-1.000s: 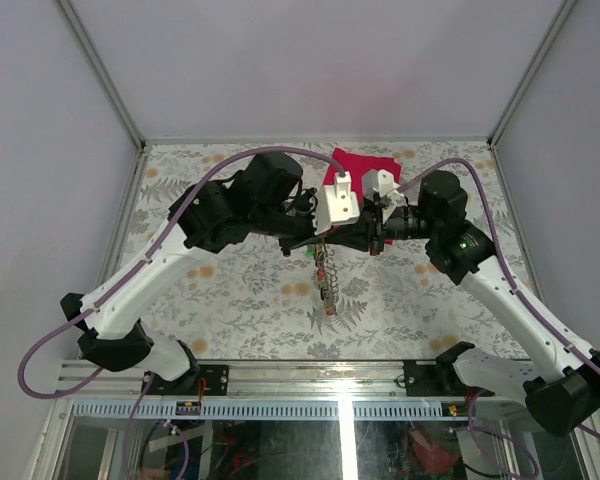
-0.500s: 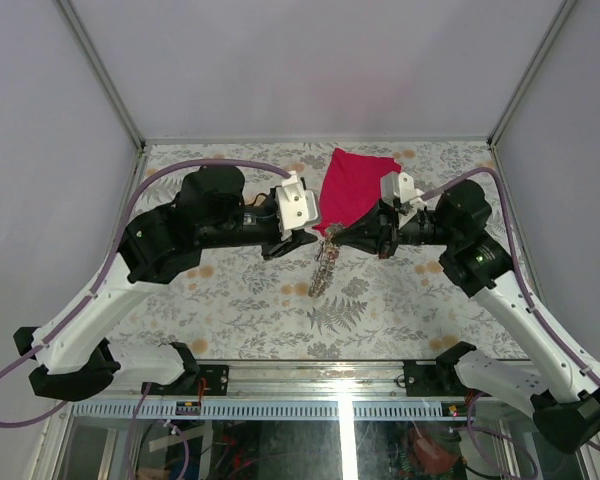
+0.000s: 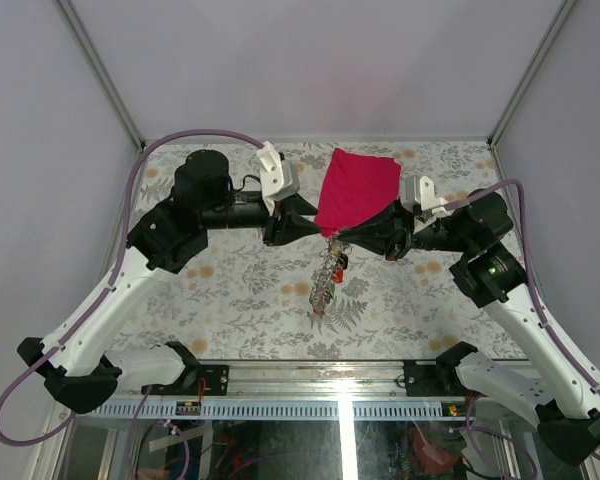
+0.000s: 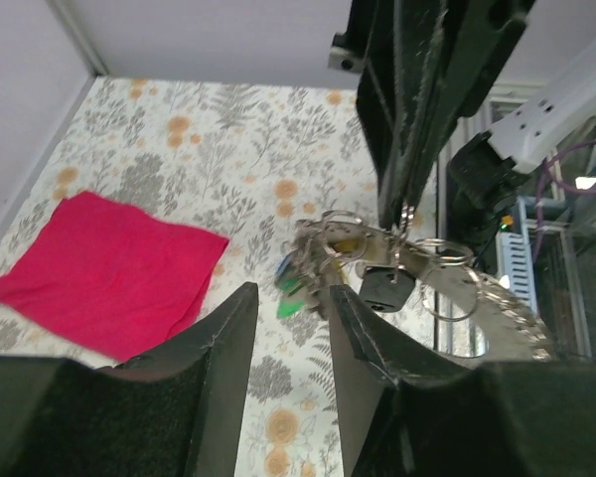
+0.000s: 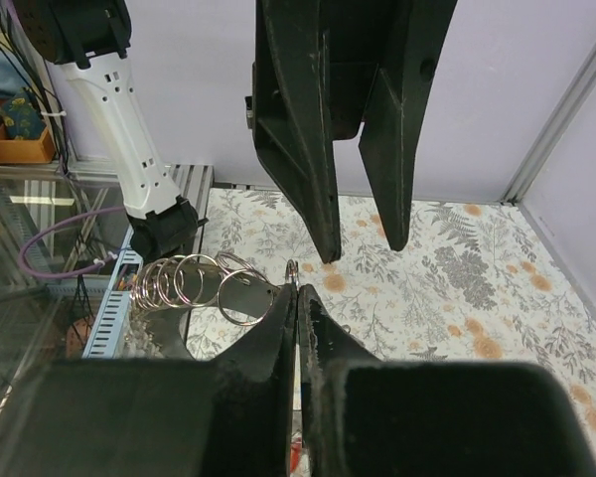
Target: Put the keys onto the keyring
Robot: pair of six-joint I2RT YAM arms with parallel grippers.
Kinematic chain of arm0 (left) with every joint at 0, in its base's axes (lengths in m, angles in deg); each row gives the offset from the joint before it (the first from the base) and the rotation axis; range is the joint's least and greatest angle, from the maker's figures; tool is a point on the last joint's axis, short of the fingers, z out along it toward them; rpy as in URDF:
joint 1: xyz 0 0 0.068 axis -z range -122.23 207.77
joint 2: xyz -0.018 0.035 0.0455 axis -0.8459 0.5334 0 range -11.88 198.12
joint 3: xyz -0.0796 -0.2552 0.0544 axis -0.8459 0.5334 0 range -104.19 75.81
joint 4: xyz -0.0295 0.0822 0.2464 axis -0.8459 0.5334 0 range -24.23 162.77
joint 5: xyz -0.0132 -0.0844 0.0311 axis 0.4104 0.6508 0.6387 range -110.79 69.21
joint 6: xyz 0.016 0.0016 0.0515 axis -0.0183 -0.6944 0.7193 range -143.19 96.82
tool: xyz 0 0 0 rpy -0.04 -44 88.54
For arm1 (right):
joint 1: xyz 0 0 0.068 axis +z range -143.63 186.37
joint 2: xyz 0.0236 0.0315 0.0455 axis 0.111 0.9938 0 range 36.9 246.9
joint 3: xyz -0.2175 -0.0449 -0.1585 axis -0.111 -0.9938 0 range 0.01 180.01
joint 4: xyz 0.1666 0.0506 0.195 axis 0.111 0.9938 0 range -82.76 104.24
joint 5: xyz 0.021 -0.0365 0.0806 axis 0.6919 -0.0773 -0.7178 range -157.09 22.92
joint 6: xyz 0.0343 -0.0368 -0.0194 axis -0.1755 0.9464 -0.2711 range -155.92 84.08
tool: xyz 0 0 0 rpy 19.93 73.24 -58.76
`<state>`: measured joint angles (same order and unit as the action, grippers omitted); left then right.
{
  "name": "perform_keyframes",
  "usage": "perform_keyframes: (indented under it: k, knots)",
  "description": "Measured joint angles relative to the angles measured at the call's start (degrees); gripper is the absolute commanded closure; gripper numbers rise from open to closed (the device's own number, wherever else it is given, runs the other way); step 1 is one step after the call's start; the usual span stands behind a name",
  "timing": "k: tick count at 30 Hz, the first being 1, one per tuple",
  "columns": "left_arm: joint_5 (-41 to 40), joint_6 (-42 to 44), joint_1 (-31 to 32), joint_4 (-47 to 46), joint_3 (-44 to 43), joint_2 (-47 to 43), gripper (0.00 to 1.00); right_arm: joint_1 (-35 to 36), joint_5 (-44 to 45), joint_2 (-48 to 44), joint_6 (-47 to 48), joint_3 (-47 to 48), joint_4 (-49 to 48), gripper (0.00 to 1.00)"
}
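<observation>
My right gripper is shut on the top of the keyring, which hangs below it over the middle of the table. In the right wrist view the grey band carries several wire rings. The keys with blue and green heads and a black one dangle off the keyring in the left wrist view. My left gripper stands open just left of the bunch, nothing between its fingers.
A red folded cloth lies at the back of the floral table, behind both grippers. Grey walls enclose the sides and back. The metal rail runs along the near edge.
My left gripper has opened and risen, still beside the keyring. My right gripper has risen and shifted slightly right with the keyring hanging from it, uncovering the cloth.
</observation>
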<state>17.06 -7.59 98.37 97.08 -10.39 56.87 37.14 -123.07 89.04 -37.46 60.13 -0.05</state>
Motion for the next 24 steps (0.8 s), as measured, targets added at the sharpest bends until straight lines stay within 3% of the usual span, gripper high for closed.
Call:
perform_keyframes:
  k: [12, 24]
  knots:
    - [10.73, -8.76, -3.21, -15.28, 5.51, -3.78, 0.62, 0.00, 4.57, -1.27, -3.39, -2.75, -5.60, 1.00]
    - [14.71, -15.37, -3.48, -26.58, 9.46, -2.47, 0.62, 0.00, 5.33, -1.38, -9.94, -4.17, -14.88, 1.00]
